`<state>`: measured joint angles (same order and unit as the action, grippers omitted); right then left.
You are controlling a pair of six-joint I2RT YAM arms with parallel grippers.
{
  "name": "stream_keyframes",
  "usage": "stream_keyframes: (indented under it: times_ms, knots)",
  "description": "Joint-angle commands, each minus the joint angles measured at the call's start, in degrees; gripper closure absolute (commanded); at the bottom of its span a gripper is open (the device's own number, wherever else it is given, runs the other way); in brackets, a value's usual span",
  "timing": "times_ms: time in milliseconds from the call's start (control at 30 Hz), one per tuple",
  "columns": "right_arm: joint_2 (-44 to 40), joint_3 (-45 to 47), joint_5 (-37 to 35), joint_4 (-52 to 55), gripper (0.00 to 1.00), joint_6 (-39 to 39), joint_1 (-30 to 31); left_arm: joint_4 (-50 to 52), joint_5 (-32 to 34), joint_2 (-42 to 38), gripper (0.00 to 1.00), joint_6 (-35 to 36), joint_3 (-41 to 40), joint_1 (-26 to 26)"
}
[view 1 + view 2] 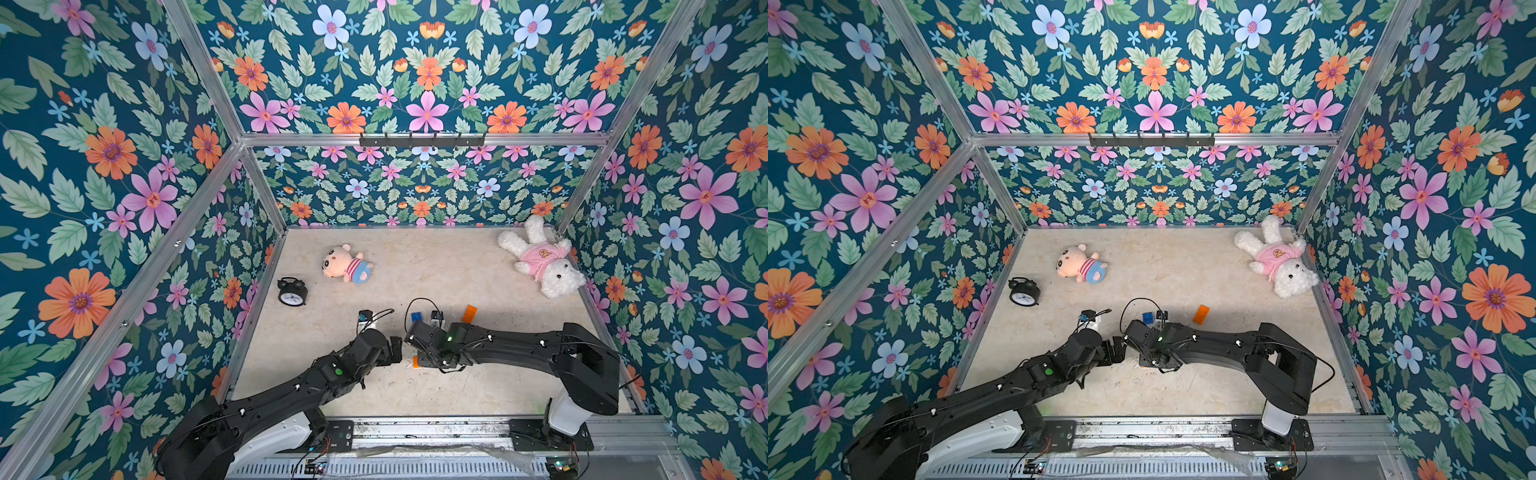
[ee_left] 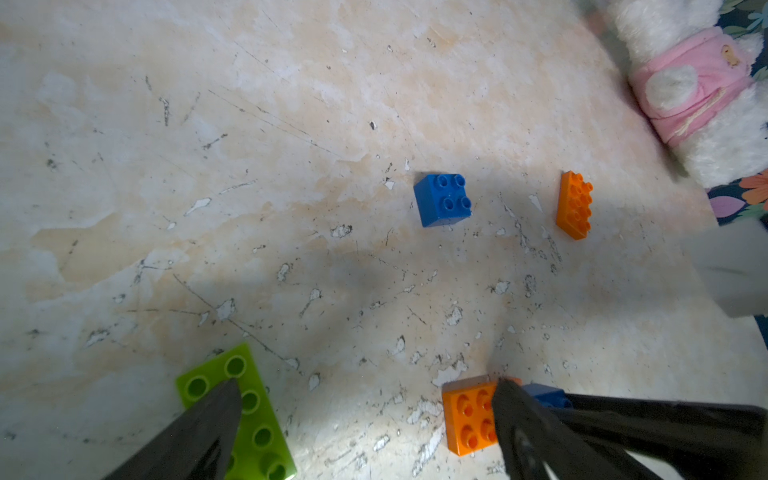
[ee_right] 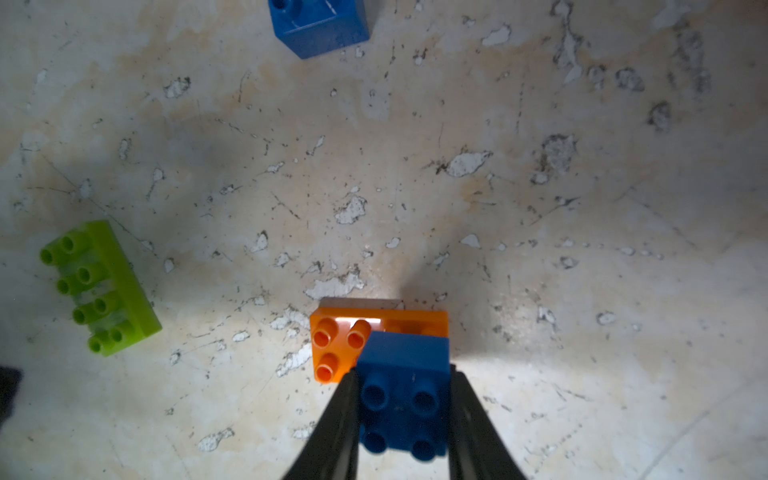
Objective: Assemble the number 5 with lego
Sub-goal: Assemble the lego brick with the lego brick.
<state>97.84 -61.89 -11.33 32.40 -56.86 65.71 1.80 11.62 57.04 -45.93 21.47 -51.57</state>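
On the worn, scratched beige table (image 2: 208,166), near its front middle, the right gripper (image 3: 403,374) has its two black, tapering fingers clamped against the flat sides of a square blue brick (image 3: 405,399), four round studs up. That brick sits over one half of an oblong orange brick (image 3: 332,345), whose bare half shows glossy studs (whether the two are pressed home I cannot tell).

The left gripper (image 2: 369,385) is spread wide and holds nothing. One matte black fingertip lies over a lime-green oblong brick (image 2: 262,415), flat on the table with its studs up. The other fingertip stands in front of the orange brick's edge (touching or not, I cannot tell).

Farther back a second blue brick (image 2: 442,201) stands alone, studs up. A second orange brick (image 2: 574,205) lies apart from it, flat and at a slant; in both top views it is to that brick's right.

At the rear right corner lies a fluffy white plush (image 1: 540,259) in a pink shirt. A small smooth doll (image 1: 347,266) in a striped top lies toward the rear left. A round black twin-bell clock (image 1: 292,293) sits by the left wall.
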Motion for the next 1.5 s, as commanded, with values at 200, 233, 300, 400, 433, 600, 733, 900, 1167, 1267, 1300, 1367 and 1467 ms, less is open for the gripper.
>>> stream_keyframes:
  times_ms: [200, 233, 300, 400, 433, 600, 733, 900, 1167, 1267, 1300, 1367, 1467]
  knots:
    - [-0.12, 4.20, 1.80, -5.08, 0.81, 0.44, -0.92, -0.84, -0.25, 0.12, 0.01, 0.75, 0.30, 0.05]
    - [0.00, 4.41, 2.14, -5.74, 0.81, 0.52, -1.10, -0.79, -0.27, 0.26, 0.01, 0.74, 0.27, 0.06]
    - [0.54, 3.94, 2.04, -5.13, 0.82, 1.10, -1.16, -0.68, -0.28, 0.30, 0.01, 0.83, 0.28, 0.07]
    - [1.08, 2.93, 1.53, -2.99, 0.82, 1.46, -1.20, -0.31, -0.28, 0.22, 0.01, 0.73, 0.26, 0.06]
    - [1.44, 2.76, 1.72, -2.44, 0.82, 1.78, -1.20, -0.37, -0.28, 0.14, 0.01, 0.65, 0.23, 0.06]
    - [4.73, 2.80, 4.64, 1.17, 0.83, 2.47, -1.37, 0.44, 0.56, -0.04, 0.01, 0.15, 0.33, 0.07]
    - [5.93, 3.72, 8.52, 0.87, 0.86, 4.04, -2.08, 1.50, 2.33, -1.30, 0.01, -0.58, 0.23, 0.01]
    - [9.18, 1.92, 7.99, 5.63, 0.87, 5.70, -2.77, 4.08, 5.66, -2.92, 0.01, -2.21, 0.17, 0.05]
    - [9.09, -3.44, 5.44, 10.32, 0.77, 7.47, -2.65, 6.36, 7.89, -5.28, 0.01, -2.65, 0.04, 0.07]
    - [7.03, -4.59, 5.11, 8.50, 0.63, 7.46, -2.78, 6.93, 8.08, -5.66, 0.01, -2.77, 0.31, 0.02]
    - [6.45, -5.17, 4.91, 8.12, 0.61, 7.50, -2.74, 7.14, 8.24, -5.77, 0.01, -2.76, 0.41, 0.07]
    - [5.62, -6.66, 3.91, 8.18, 0.57, 7.46, -2.91, 7.34, 8.41, -5.90, 0.01, -2.76, 0.69, 0.07]
    - [4.01, -8.34, 2.73, 7.66, 0.54, 7.65, -3.30, 7.60, 8.47, -5.95, 0.01, -2.86, 1.15, 0.07]
